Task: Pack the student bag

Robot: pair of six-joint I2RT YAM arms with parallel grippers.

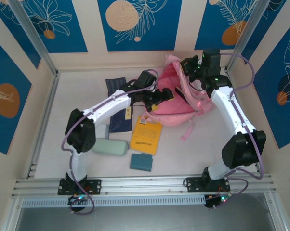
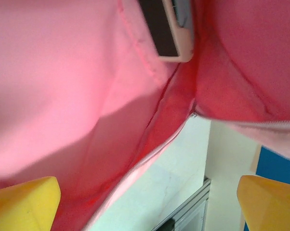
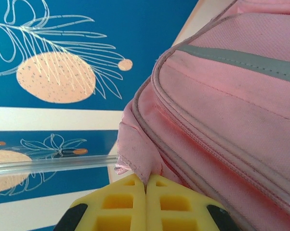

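The student bag (image 1: 176, 114) is a big pink backpack lying at the back middle of the table, its mouth held open. My right gripper (image 1: 191, 67) is shut on a fold of fabric at the bag's top edge; the right wrist view shows its yellow fingers (image 3: 121, 204) pinching that pink fold (image 3: 135, 144), beside a pale strip (image 3: 241, 60). My left gripper (image 1: 160, 96) hovers at the bag's mouth, open wide and empty. The left wrist view has one fingertip (image 2: 24, 202) at each bottom corner, pink lining (image 2: 63, 72) ahead, and a dark flat thing with a pale rim (image 2: 162, 29) inside.
On the table in front of the bag lie a yellow book (image 1: 146, 136), a small teal notebook (image 1: 141, 162), a pale green case (image 1: 110, 146) and two dark navy booklets (image 1: 121, 118) (image 1: 115, 85). A loose pink strap (image 1: 188, 131) trails toward the front of the table. Walls close in on three sides.
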